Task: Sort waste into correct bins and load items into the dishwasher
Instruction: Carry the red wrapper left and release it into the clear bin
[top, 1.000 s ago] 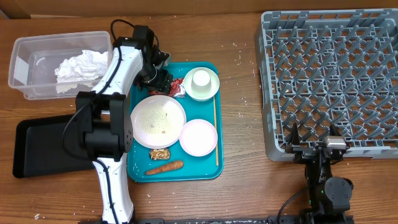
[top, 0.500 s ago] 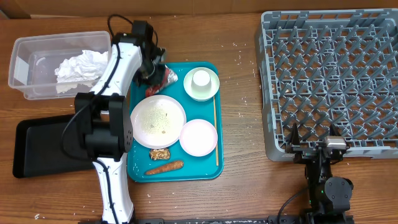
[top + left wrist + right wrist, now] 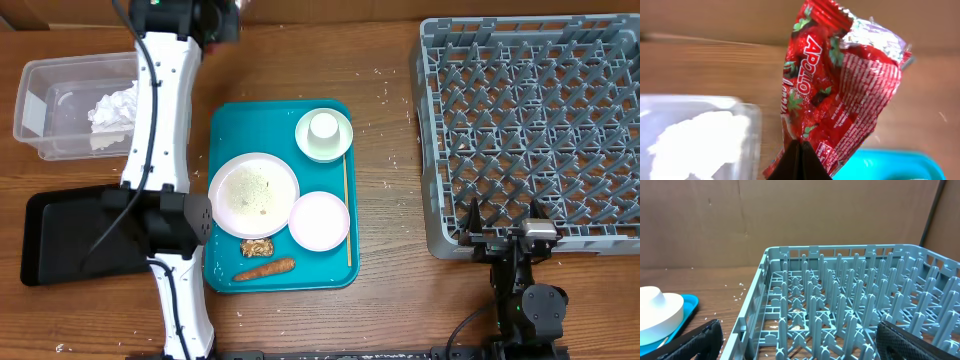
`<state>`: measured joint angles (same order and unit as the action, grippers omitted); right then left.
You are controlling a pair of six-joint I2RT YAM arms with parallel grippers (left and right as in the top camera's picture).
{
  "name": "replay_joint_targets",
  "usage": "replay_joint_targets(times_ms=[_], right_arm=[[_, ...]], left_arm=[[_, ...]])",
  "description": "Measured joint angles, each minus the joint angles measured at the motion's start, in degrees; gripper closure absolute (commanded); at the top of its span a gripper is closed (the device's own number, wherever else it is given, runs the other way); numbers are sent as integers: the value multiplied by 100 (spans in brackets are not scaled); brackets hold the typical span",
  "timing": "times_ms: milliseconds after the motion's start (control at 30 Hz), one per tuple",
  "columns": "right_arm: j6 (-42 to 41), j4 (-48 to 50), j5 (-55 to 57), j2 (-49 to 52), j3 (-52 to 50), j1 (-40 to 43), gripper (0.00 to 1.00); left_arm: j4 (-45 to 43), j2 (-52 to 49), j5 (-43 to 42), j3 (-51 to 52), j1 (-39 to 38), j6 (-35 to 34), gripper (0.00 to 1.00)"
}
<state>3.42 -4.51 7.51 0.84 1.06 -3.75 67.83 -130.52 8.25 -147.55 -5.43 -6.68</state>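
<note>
- At eleven o'clock, by the table's far edge, the left gripper (image 3: 800, 161) is clenched on the bottom of the red wrapper (image 3: 840, 85).
- The wrapper is just to the three o'clock side of the clear tub (image 3: 40, 80), which holds the crumpled napkin (image 3: 112, 105).
- On the teal tray (image 3: 225, 272) at centre lie the large plate (image 3: 254, 193), the carrot piece (image 3: 265, 268) and the nut lump (image 3: 257, 246).
- At four o'clock, the right gripper (image 3: 799, 330) stands spread and empty at the near edge of the dish rack (image 3: 530, 120).

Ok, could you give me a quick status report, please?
Left gripper shut on red wrapper, beside clear tub. Right gripper open by dish rack. Nothing blocking.
</note>
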Motion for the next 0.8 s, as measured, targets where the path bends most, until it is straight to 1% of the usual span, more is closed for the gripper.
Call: replay_joint_targets(times_ms=[33,167,200,233,267,367,400,467,500,567,633,667,733,800], right_arm=[[0,2,-4,0,0,2,0],[-2,0,-2,0,0,2,0],[-2,0,-2,0,0,0,0],[0,0,-2,0,0,2,0],[0,2,0,0,0,2,0],[-2,-2,0,0,0,2,0],[-2,0,-2,0,0,0,0],[-2,0,0,0,0,2,0],[0,2,0,0,0,0,0],[0,2,0,0,0,2,0],[0,0,0,0,0,0,0],[-4,0,0,0,0,0,0],[-2,0,-2,0,0,2,0],[-2,2,-2,0,0,2,0]], left_arm=[[2,0,382,-101,103,-378,96],[131,-2,756,-103,540,-1121,96],[153,-4,809,-98,684,-1307,93],[166,-4,852,-94,828,-1482,84],[166,-4,903,-76,1005,-1714,80],[170,-4,992,70,1416,-2194,79],[173,-4,999,142,1537,-2302,81],[186,-4,997,289,1722,-2452,82],[219,-4,966,354,1808,-2500,77],[339,-4,905,470,1950,-2605,57],[457,-4,844,522,2052,-2686,47],[535,-7,815,542,2096,-2702,43],[719,-7,748,544,2142,-2743,38],[944,-7,651,544,2162,-2767,37]])
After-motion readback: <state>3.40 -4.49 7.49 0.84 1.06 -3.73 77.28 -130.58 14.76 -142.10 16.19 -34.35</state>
